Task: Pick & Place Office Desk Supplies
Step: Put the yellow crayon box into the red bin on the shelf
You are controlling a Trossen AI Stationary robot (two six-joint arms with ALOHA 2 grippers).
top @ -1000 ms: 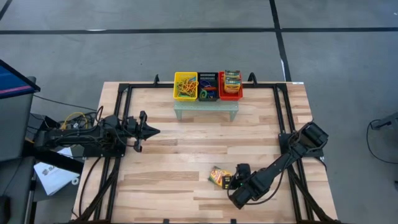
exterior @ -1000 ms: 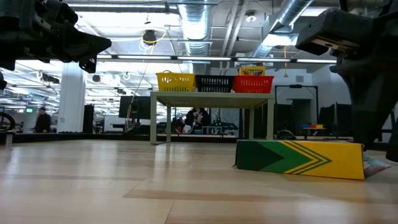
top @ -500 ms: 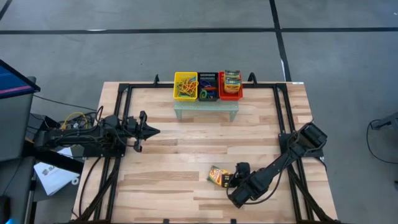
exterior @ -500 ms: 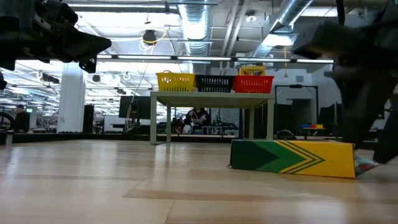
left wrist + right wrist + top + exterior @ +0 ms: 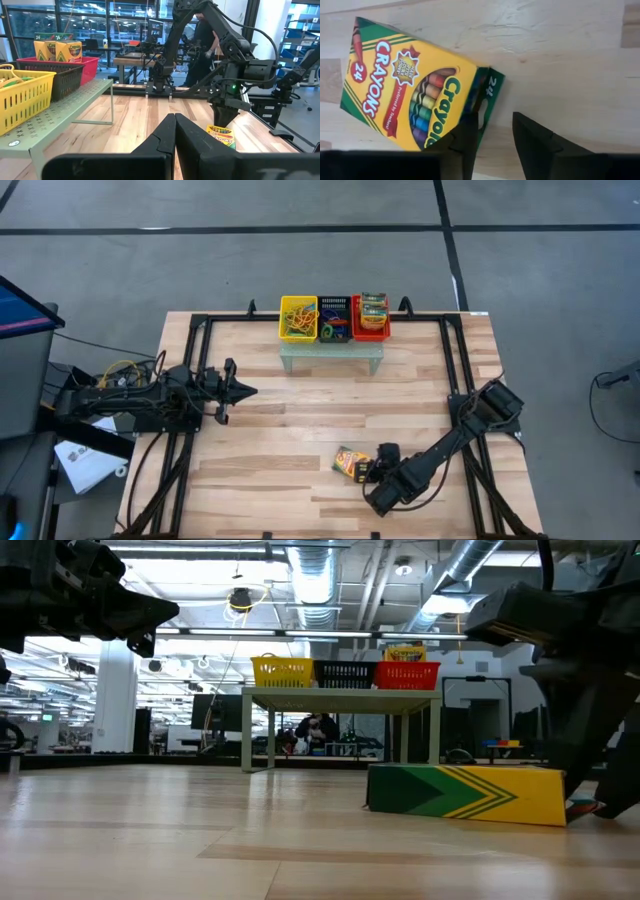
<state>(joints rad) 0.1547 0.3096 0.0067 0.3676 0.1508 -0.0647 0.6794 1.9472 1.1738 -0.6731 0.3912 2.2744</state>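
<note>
A yellow-and-green crayon box [image 5: 350, 463] [image 5: 415, 95] lies flat on the table near its front edge. My right gripper [image 5: 372, 471] [image 5: 492, 137] slants down at the box's green end, open; one finger is over that end's corner and the other stands over bare wood. More crayon boxes [image 5: 374, 305] stand in the red basket [image 5: 371, 330], and rubber bands [image 5: 299, 318] fill the yellow basket. My left gripper [image 5: 245, 390] [image 5: 175, 125] hangs level over the table's left part, shut on nothing. My right gripper comes slanting down from the table's right side at the box's green end [image 5: 487, 95]. One finger [image 5: 462, 137] covers the corner of that end, so I cannot tell whether it touches. The box lies flat on the wood, printed face up.
Yellow, black [image 5: 333, 318] and red baskets stand in a row on a small green shelf [image 5: 331, 358] at the table's far edge. Black rails [image 5: 455, 380] run along the table's sides. Bare wood lies between the shelf and the box.
The crayon box has slid a little toward the table's left edge, still flat on the wood. My right gripper has stayed close against its green end.
</note>
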